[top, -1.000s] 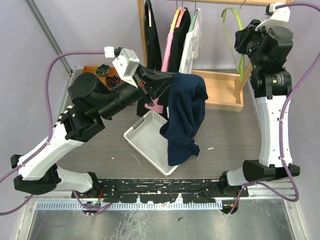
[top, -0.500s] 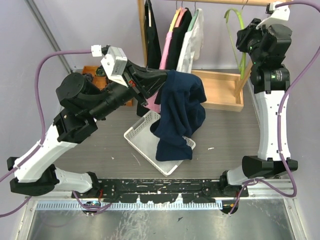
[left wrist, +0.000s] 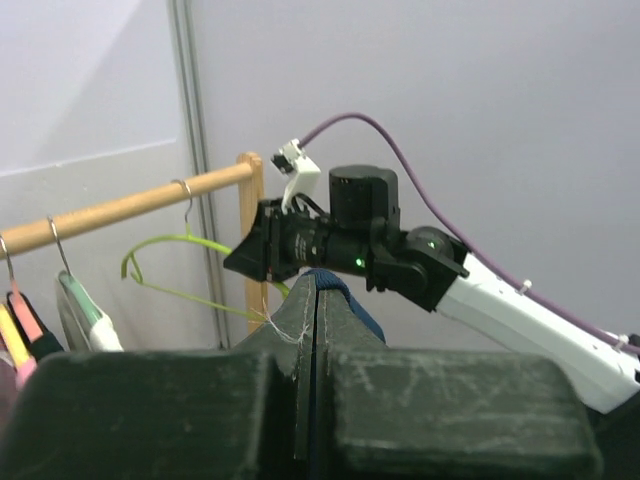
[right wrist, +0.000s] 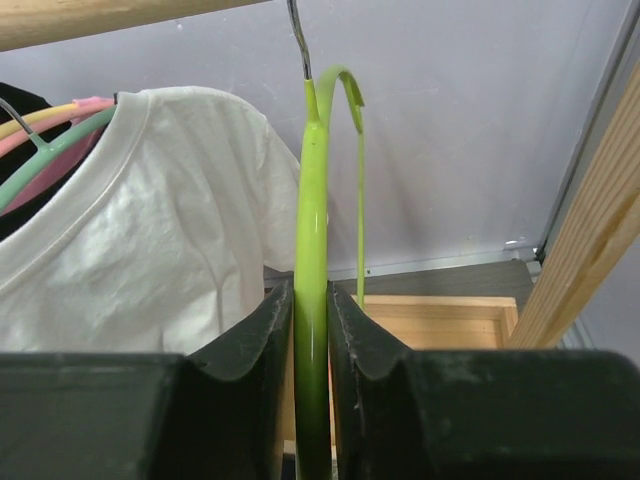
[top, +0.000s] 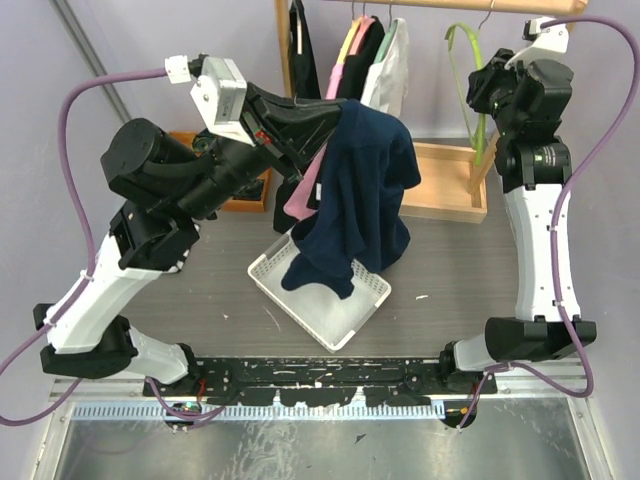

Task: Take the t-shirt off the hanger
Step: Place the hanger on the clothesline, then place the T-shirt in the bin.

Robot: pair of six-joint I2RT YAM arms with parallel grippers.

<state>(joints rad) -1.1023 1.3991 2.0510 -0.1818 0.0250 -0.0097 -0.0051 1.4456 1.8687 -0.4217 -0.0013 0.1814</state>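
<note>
In the top view, we see the navy t-shirt (top: 365,190) hanging at centre frame from our left gripper (left wrist: 316,300), its fingers pressed together on the cloth, above the white basket (top: 270,275). At upper right, our right gripper (right wrist: 311,310) pinches the green hanger (right wrist: 312,200) between its fingers; the hanger hooks on the wooden rail (right wrist: 100,15) beside a white shirt (right wrist: 150,230).

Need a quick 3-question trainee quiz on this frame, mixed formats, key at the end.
1. True or false: the navy t-shirt hangs on the green hanger.
2. The left gripper is shut on: A nothing; B the navy t-shirt; C a cable.
3. Fill in: on the table sits a white ___.
Key: 1 false; 2 B; 3 basket.
</note>
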